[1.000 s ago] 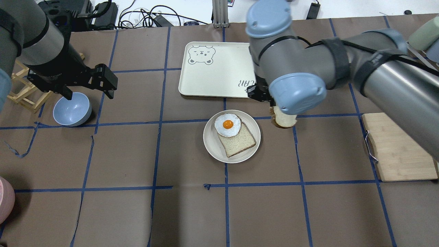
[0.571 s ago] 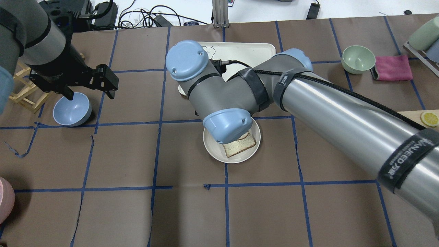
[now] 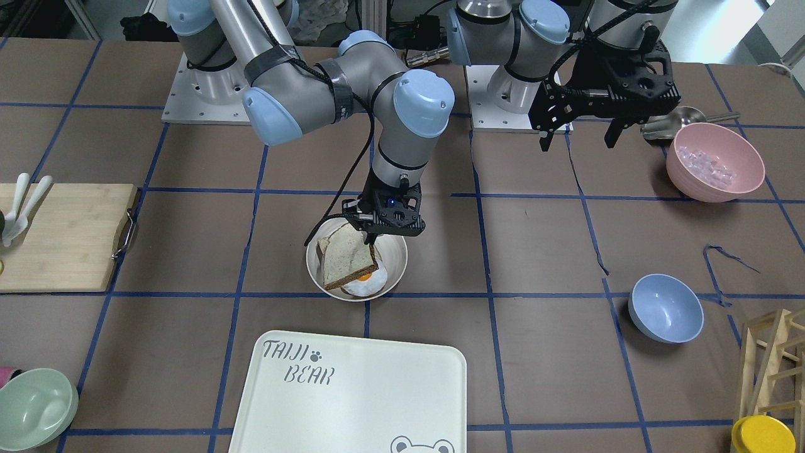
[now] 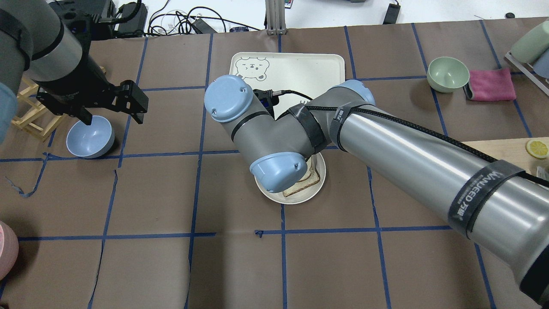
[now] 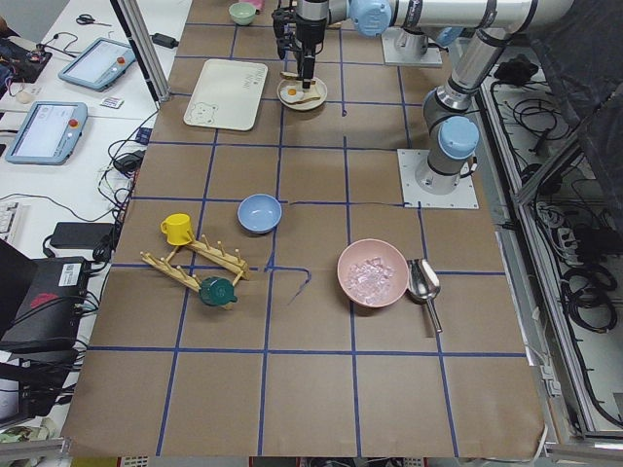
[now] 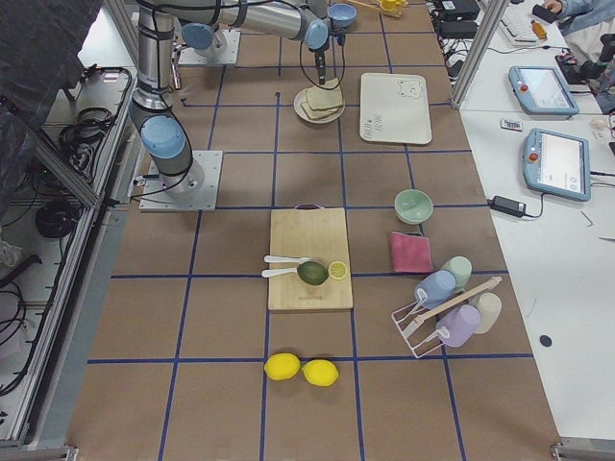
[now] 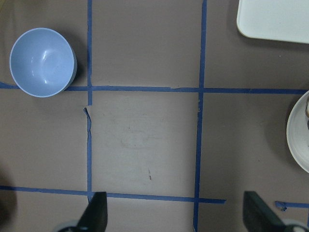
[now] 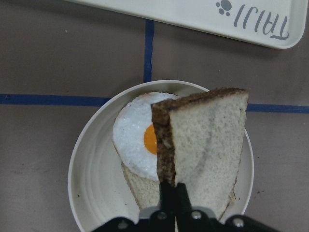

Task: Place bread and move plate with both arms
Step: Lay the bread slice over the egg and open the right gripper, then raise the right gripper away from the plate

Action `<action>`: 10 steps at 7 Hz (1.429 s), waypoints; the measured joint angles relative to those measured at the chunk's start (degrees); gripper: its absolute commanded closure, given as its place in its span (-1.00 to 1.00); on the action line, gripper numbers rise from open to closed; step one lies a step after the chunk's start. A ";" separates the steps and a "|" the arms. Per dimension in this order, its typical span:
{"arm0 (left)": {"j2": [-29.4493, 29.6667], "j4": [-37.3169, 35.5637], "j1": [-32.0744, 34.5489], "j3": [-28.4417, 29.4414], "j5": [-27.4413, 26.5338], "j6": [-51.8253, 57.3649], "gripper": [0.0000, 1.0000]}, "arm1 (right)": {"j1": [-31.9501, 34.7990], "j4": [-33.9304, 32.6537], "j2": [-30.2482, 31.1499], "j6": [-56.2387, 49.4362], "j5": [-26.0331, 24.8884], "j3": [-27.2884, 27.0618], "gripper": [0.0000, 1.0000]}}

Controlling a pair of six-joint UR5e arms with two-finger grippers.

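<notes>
My right gripper [image 3: 372,238] is shut on the bread [image 3: 344,255], a speckled slice with a dark brown crust. It holds the slice tilted just above the plate [image 3: 396,250]. In the right wrist view the bread [image 8: 207,140] hangs from the gripper [image 8: 174,191] over a fried egg [image 8: 137,140] that lies on a second slice [image 8: 145,193] in the plate [image 8: 82,164]. In the overhead view the right arm hides most of the plate [image 4: 300,198]. My left gripper [image 4: 111,116] is open and empty, hovering near the blue bowl [image 4: 90,137], far from the plate.
The "TAIJI BEAR" tray [image 3: 377,390] lies just beyond the plate. The blue bowl [image 3: 665,308], a pink bowl of ice [image 3: 714,160] and a wooden rack [image 3: 770,365] are on my left side. A cutting board [image 3: 63,236] and a green bowl [image 4: 448,74] are on my right.
My right arm has swung left with the bread, from beside the plate to over it, and now covers the egg from above. The left arm has not moved.
</notes>
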State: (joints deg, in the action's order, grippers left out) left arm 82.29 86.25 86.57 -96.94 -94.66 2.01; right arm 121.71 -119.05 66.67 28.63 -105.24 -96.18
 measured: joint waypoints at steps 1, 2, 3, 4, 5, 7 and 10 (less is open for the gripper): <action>0.02 -0.02 0.00 0.00 0.00 -0.04 -1.00 | 0.00 -1.92 -0.18 -0.03 0.26 -1.64 -1.00; 0.04 -0.03 0.00 0.00 0.00 -0.06 -1.00 | -0.06 -3.44 -0.09 -0.04 1.48 -2.61 -1.00; 0.05 -0.03 0.00 0.00 0.00 -0.07 -1.00 | -0.48 -4.27 0.16 -0.26 4.42 -2.69 -1.00; 0.05 -0.03 0.00 0.00 0.00 -0.07 -1.00 | -1.98 -3.82 1.03 -1.51 7.42 -1.79 -1.00; 0.08 -0.03 0.00 0.00 0.02 -0.07 -1.00 | -5.25 -0.04 3.24 -4.16 10.09 0.01 -1.00; 0.39 -0.01 0.00 -0.03 0.07 -0.04 -1.00 | -17.57 16.03 9.46 -13.31 18.16 5.55 -1.00; 1.78 0.29 -0.15 -0.26 -0.27 -0.21 -1.00 | -28.45 35.78 15.73 -26.61 16.33 15.87 -1.00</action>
State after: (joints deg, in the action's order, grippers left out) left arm 84.07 86.55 86.43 -97.21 -94.93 1.80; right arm 93.26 -83.27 82.41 2.02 -88.91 -80.31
